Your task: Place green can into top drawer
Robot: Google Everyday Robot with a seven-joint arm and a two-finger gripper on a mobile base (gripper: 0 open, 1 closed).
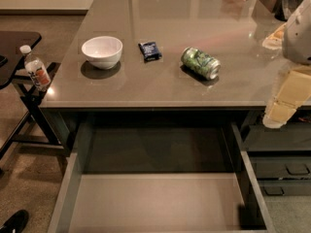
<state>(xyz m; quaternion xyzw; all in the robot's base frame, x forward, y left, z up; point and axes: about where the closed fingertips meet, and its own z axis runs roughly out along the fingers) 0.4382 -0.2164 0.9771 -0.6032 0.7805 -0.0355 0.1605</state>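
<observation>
Camera view: one green can [200, 62], one top drawer [155, 198], gripper [275, 118] right.

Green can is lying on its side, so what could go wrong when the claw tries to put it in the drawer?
The green can lies on its side on the desk, so it might roll if the claw, now off to its right by the desk's front edge, nudges it. The top drawer is open below the desk; released too early, the can could miss it and hit the floor.
</observation>
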